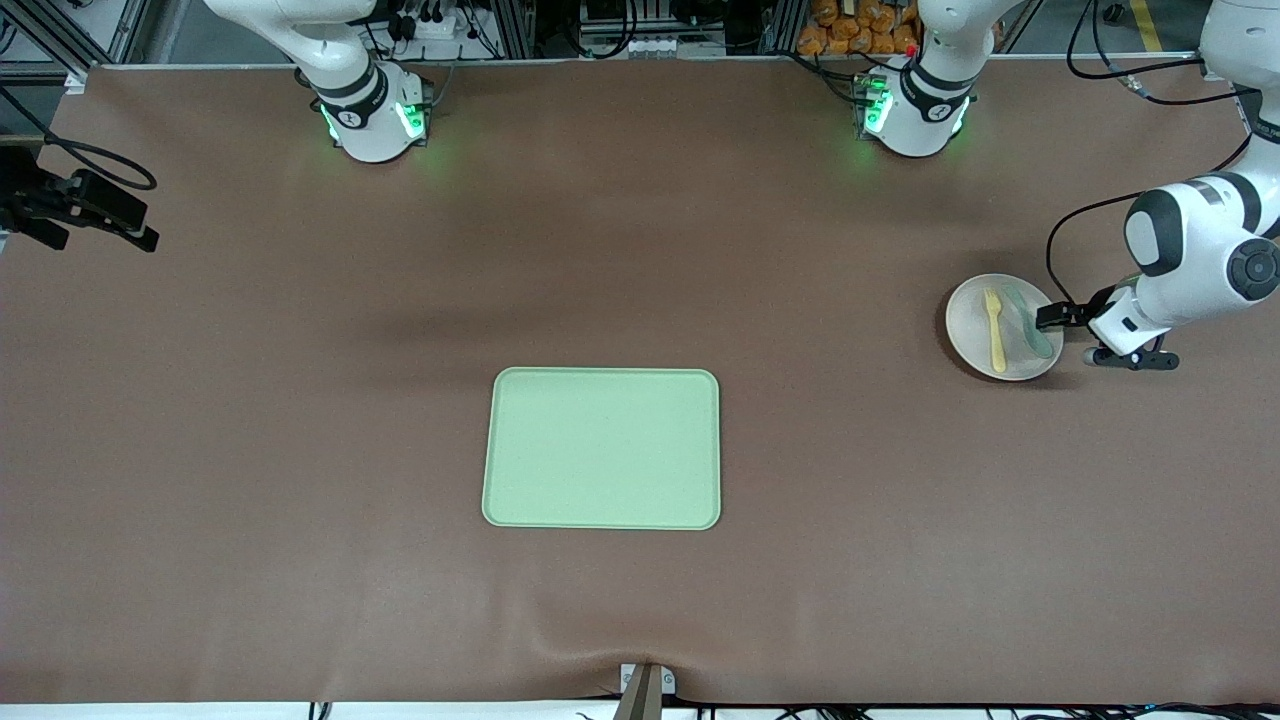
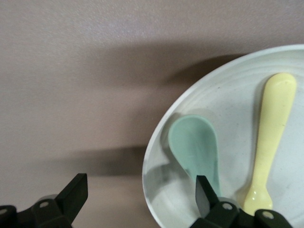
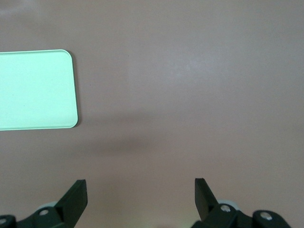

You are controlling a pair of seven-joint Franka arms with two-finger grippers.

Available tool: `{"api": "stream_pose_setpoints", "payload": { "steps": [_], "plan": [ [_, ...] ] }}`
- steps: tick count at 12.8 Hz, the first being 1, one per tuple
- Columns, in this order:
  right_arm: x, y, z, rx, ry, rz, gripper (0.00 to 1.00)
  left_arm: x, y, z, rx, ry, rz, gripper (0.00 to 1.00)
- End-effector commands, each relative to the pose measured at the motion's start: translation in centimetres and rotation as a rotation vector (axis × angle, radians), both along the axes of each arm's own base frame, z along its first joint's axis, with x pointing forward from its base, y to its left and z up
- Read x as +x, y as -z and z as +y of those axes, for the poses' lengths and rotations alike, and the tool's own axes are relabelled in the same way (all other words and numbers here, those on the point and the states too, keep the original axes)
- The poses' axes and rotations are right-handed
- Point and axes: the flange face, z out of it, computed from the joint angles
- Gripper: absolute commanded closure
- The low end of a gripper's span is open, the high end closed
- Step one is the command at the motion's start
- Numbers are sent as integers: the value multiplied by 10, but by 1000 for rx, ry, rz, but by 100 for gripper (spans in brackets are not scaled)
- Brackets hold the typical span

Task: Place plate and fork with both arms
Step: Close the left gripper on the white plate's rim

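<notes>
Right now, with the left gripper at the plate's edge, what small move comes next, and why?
Probably lower the left gripper further to the plate rim. Its open fingers straddle the rim, one over the brown table, one inside beside the teal spoon. The fork also lies in the plate; the tray has nothing on it.

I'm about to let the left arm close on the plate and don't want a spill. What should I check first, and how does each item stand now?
1. Left gripper open, jaws straddling the plate rim: ok.
2. Fork lying wholly on the plate: ok.
3. Teal spoon clear of the fingers: not ok; one finger sits right at its bowl.
4. Tray bare for the plate: ok.
5. Right gripper open, waiting over bare table: ok.
6. Grip depth on the rim: cannot tell.
</notes>
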Motion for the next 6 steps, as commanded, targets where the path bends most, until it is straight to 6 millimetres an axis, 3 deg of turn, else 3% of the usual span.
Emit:
{"api": "stream_pose_setpoints", "payload": {
  "steps": [1, 2, 4, 6],
  "plan": [
    [-3, -2, -4, 18, -5, -3, 0, -1, 2, 2, -8, -19, -13, 0],
    [-3, -2, -3, 18, -6, -3, 0, -1, 2, 1, -8, -18, -13, 0],
    [-3, -2, -4, 18, -5, -3, 0, 0, 1, 1, -6, -18, -16, 11],
    [-3, -2, -3, 18, -6, -3, 0, 1, -4, 2, -2, -19, -20, 11]
  ]
}}
